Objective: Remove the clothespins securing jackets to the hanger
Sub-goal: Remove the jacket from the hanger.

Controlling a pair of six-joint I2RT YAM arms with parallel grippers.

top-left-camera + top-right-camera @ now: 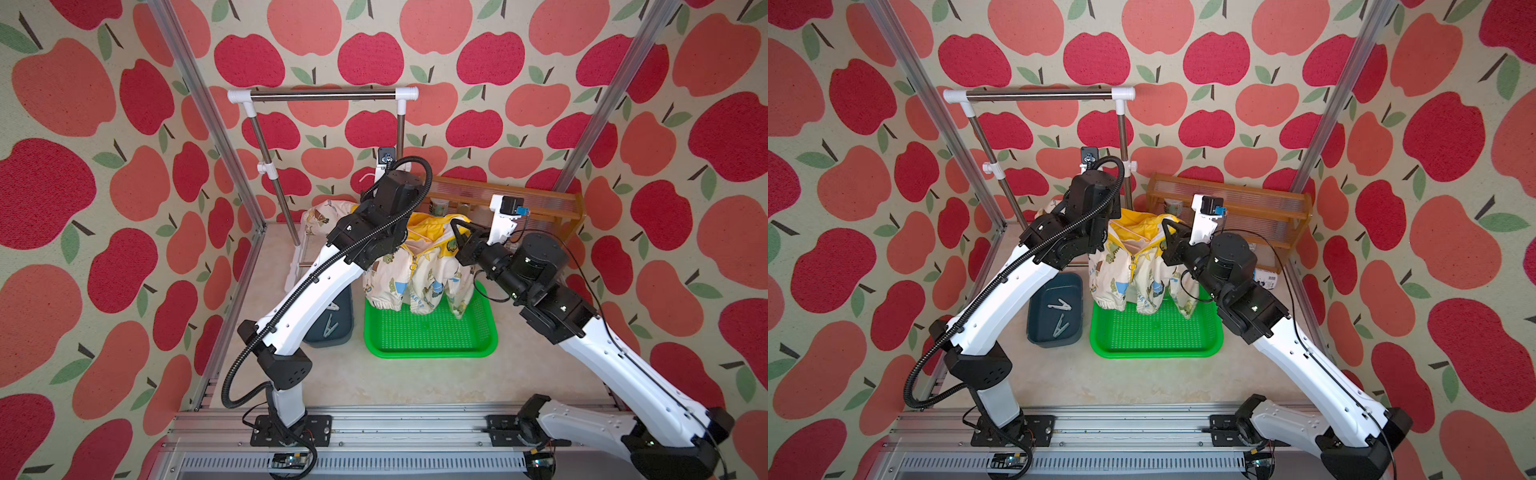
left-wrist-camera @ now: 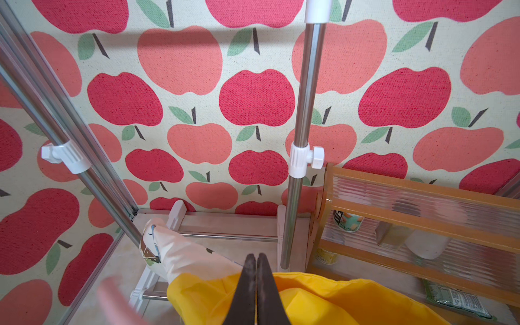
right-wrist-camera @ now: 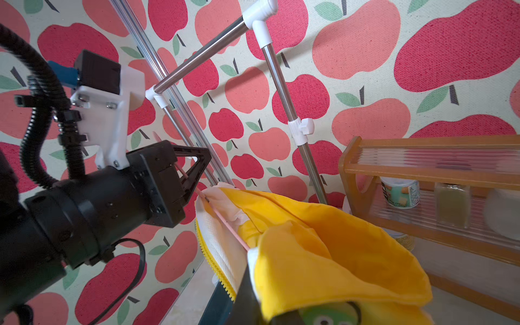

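Right wrist view is showing the pale-pink hanger [image 3: 225, 225] threading through the yellow hood of the jacket [image 3: 323, 239]. The left gripper [image 2: 256, 257] is pressing its jaws flat together close by that wire; whether they're pinching it, I can't tell. The right gripper [image 1: 1169, 232] is clamping narrow on the jacket's shoulder fabric. Both clothespins [image 1: 1060, 306] are lying in the dark bin [image 1: 1034, 320], just beside the green tray [image 1: 1154, 353]. Nothing's pinning cloth to wire, so I'm worrying: one uneven pull between the arms could be sliding the jacket off, outside the tray.
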